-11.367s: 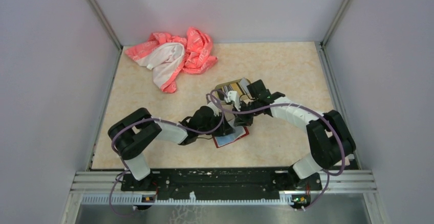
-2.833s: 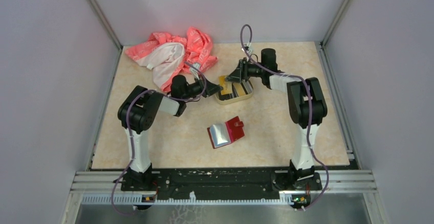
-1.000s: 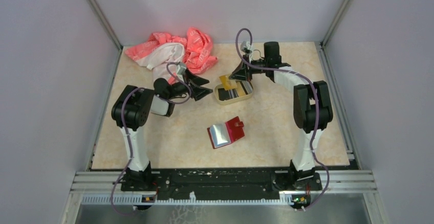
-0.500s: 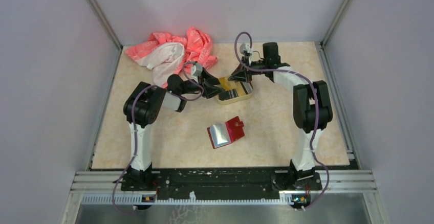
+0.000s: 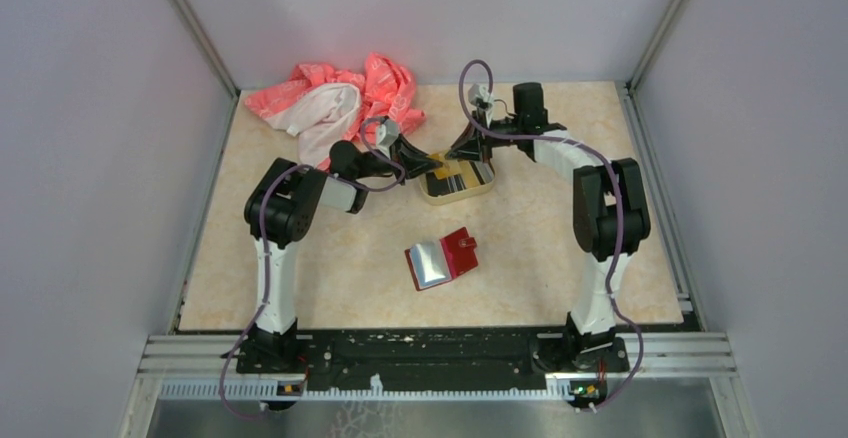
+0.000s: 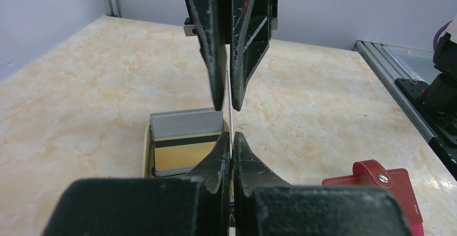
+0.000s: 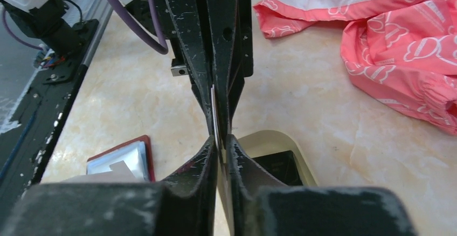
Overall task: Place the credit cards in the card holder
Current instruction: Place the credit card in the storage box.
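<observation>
Beige marbled tabletop [image 5: 300,258] from above: the dark-red folding leather card holder [image 5: 441,258] is lying apart from the tan tin tray [image 5: 485,191]. Left wrist: the left gripper [image 6: 230,134] is pinching a thin plastic credit card [image 6: 230,120] edge-on above that tray. Right wrist: the right gripper [image 7: 219,139] is opening to let go of it, probably mid-handover.

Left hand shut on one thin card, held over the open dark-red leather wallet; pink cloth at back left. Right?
Not over the wallet. The left hand alone pinches the thin plastic card over the tan rounded-corner tin tray. The open dark-red leather folding wallet lies apart, nearer the arm bases. The top external view shows it. The rest holds.
</observation>
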Controlling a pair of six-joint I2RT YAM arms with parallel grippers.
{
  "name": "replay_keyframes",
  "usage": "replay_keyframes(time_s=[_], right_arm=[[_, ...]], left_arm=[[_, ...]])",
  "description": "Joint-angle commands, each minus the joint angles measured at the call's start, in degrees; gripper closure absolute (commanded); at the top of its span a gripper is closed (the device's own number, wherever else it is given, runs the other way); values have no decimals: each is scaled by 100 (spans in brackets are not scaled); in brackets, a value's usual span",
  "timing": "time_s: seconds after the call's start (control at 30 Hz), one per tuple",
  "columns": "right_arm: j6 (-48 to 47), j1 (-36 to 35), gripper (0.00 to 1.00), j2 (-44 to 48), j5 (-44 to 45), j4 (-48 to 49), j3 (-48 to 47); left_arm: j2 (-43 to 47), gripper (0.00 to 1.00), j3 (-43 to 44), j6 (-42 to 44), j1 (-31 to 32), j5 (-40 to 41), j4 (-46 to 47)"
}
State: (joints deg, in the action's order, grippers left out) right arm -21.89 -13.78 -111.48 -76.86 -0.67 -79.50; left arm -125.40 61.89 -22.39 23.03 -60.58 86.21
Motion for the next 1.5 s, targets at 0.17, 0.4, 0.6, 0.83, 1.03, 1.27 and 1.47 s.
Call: replay_keyframes(time_s=[0.17, 0.4, 0.6, 0.83, 1.03, 1.27, 1.47], right_arm=[[817, -68, 36, 852, 1295, 1014, 429], [1376, -257, 33, 895, 1356, 1377, 738], [1237, -449, 32, 890, 1797, 932, 629], [1057, -473, 40, 882, 2041, 580, 487], [984, -467, 58, 829, 1984, 498, 388], [1117, -406, 75, 648, 1702, 437, 158], [1177, -352, 67, 596, 1679, 428, 152]], left_arm=[[339, 100, -509, -297, 99, 527, 180], [543, 100, -812, -780, 255, 1033, 275], [665, 100, -935, -784, 323, 1394, 176], [703, 100, -960, -775, 324, 1559, 130], [659, 100, -884, -775, 321, 1574, 52], [525, 100, -745, -760, 292, 1441, -61], [418, 100, -731, -884, 233, 1401, 88]])
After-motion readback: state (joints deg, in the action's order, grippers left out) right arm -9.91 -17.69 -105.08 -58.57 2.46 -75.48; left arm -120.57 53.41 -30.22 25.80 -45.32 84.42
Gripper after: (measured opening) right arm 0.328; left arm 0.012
